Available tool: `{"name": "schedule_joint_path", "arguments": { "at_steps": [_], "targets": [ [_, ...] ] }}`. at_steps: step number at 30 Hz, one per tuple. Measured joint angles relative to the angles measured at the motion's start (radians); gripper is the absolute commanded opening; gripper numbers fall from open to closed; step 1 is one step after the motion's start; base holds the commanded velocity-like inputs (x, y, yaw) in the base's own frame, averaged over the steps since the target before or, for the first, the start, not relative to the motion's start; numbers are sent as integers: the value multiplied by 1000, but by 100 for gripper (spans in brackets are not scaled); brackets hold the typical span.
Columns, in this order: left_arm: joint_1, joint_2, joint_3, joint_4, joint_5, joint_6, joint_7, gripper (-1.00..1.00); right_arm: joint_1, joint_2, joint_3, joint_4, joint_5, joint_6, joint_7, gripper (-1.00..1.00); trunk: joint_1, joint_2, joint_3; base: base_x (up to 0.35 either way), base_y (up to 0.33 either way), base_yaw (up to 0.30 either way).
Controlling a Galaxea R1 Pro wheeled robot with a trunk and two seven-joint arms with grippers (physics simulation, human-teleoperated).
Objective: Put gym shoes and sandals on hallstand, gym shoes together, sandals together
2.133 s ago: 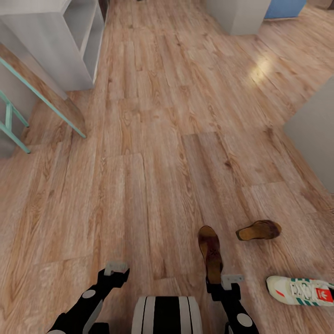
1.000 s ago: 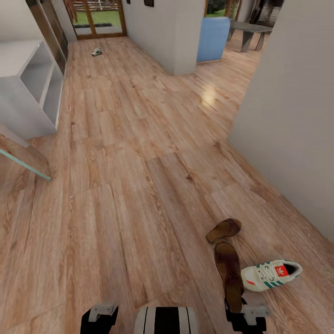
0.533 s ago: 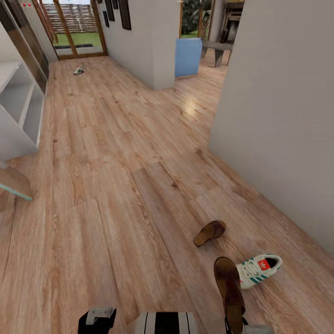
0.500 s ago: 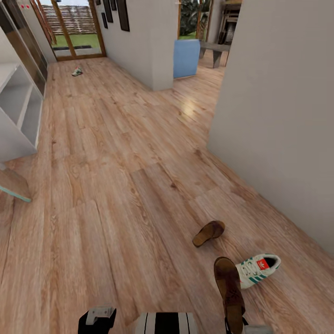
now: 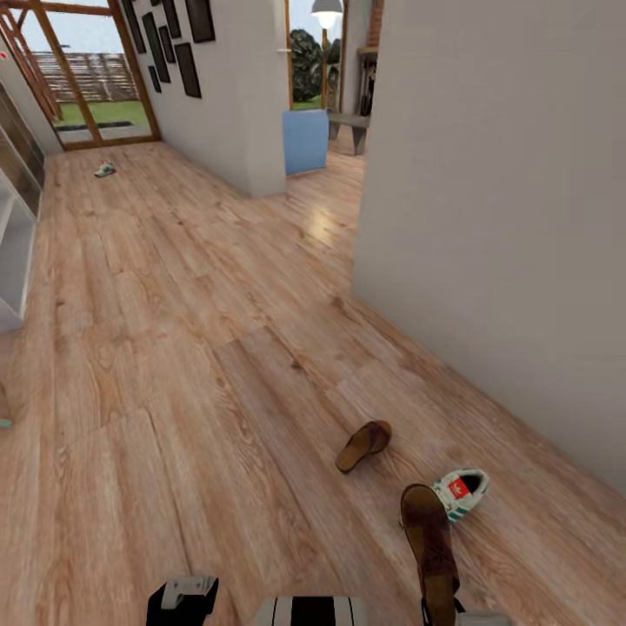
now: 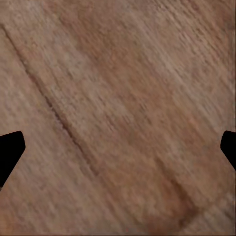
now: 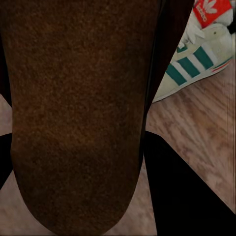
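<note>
Corridor floor (image 5: 200, 348) of light wood-grain planks: one dark brown leather sandal (image 5: 429, 539) clamped in right gripper (image 5: 452, 613) for carrying; its mate (image 5: 363, 445) and a green-striped cream sneaker (image 5: 459, 492) near right, another sneaker (image 5: 104, 169) far left; left gripper (image 6: 118, 147) spread, empty.

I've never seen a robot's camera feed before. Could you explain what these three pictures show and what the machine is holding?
A wheeled robot with two arms. The large picture looks down from its head over a wooden corridor floor. The other two come from cameras beside each arm's tool. The right tool grips a brown sandal; its close-up is mostly the sandal's sole. The left tool is open, with plain floor beneath. On the floor lie another sandal, a striped gym shoe nearby, and a second gym shoe far down the corridor.
</note>
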Motion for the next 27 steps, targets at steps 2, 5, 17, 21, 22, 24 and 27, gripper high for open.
{"name": "schedule_joint_path", "arguments": {
  "at_steps": [2, 5, 17, 21, 22, 24, 27],
  "targets": [
    [0, 0, 0, 0, 0, 0, 0, 100, 0, 0, 0, 0, 0, 0, 0, -100, -1, 0, 10, 0, 0, -261],
    [0, 0, 0, 0, 0, 0, 0, 100, 0, 0, 0, 0, 0, 0, 0, -100, -2, 1, 24, 0, 0, -261],
    [0, 0, 0, 0, 1, 0, 0, 100, 0, 0, 0, -1, 0, 0, 0, -100, -14, 17, 80, 0, 0, -261],
    [0, -1, 0, 0, 0, 0, -1, 100, 0, 1, 0, 0, 0, 0, 0, -100, -30, 45, 96, 0, 0, -261],
    [0, -1, 0, 0, 0, 0, -1, 100, 0, 1, 0, 0, 0, 0, 0, -100, -30, 46, 97, 0, 0, -261],
    [0, -1, -1, 0, 1, 0, -1, 100, 0, 1, 0, 0, 0, 0, 1, -100, -30, 46, 98, 0, 0, -261],
    [0, -1, -2, 0, -2, -2, -2, 100, 0, 1, 0, 0, 0, 0, 1, -100, -30, 46, 101, 0, 0, -261]
  ]
}}
